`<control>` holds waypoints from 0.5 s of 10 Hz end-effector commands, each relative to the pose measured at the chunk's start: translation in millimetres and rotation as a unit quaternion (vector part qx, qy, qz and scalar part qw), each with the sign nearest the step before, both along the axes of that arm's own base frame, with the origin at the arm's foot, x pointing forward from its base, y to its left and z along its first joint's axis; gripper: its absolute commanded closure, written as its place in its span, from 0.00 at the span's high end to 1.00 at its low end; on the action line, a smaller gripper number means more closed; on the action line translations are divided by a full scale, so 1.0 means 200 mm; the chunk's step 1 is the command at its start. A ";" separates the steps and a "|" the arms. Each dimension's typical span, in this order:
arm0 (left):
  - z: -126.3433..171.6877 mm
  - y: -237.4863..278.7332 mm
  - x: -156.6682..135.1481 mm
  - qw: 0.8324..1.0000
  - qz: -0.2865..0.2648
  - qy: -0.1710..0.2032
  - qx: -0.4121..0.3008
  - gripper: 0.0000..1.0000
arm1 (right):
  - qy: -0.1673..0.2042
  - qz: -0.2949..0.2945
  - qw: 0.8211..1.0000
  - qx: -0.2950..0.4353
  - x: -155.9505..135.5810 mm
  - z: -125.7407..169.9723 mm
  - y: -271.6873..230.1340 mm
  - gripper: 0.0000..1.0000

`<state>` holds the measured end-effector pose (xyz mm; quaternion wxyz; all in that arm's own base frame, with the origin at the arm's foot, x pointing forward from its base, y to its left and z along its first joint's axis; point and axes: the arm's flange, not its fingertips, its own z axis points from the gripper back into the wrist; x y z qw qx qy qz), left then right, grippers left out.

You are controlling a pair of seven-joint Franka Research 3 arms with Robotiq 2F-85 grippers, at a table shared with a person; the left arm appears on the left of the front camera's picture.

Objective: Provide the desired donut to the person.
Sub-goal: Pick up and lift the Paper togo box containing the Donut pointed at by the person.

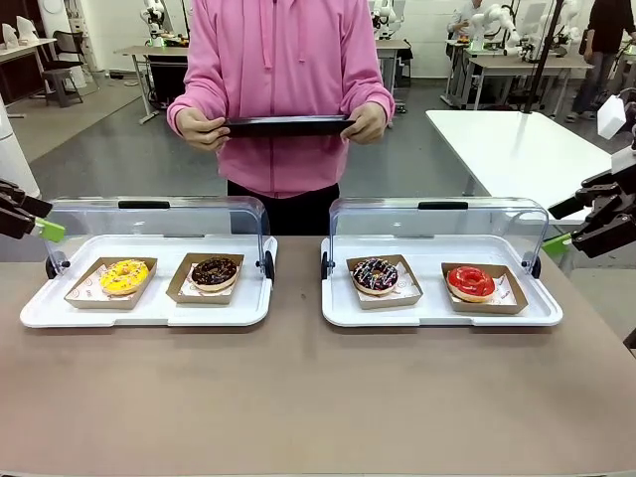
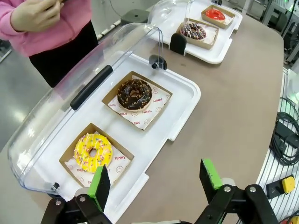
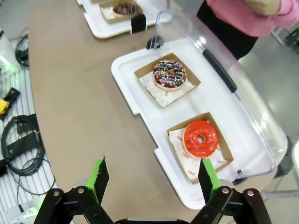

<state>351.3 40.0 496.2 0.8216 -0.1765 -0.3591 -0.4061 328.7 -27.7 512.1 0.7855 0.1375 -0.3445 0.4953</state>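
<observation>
The person [image 1: 283, 89] in a pink hoodie stands at the far side and holds a flat black board [image 1: 288, 126] in both hands. The left tray [image 1: 149, 310] carries a yellow donut [image 1: 124, 276] [image 2: 93, 152] and a chocolate donut [image 1: 215, 272] [image 2: 134, 94]. On the right tray [image 1: 437, 313] lie a dark sprinkled donut [image 1: 376, 275] [image 3: 170, 73] and a red donut [image 1: 471, 282] [image 3: 201, 138]. My left gripper [image 1: 40, 217] [image 2: 156, 182] hangs open beside the left tray's end. My right gripper [image 1: 561, 227] [image 3: 152, 177] hangs open off the right tray's end. Both are empty.
Each donut sits in a brown paper boat. The clear lids [image 1: 159, 229] [image 1: 437, 234] of both trays stand tipped up along the far side. Bare brown table [image 1: 298, 397] spreads in front of the trays. Cables [image 2: 285, 137] lie past the table's near edge.
</observation>
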 end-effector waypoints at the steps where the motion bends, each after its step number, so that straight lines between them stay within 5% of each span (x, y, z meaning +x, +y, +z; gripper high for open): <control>1: -0.17 -0.07 -0.20 1.000 0.004 -0.020 -0.002 1.00 | -0.014 0.007 1.000 0.018 -0.03 -0.10 0.01 1.00; 5: -0.15 -0.05 -0.20 0.999 0.009 -0.029 -0.011 1.00 | -0.028 0.010 0.999 0.026 -0.04 -0.08 0.01 1.00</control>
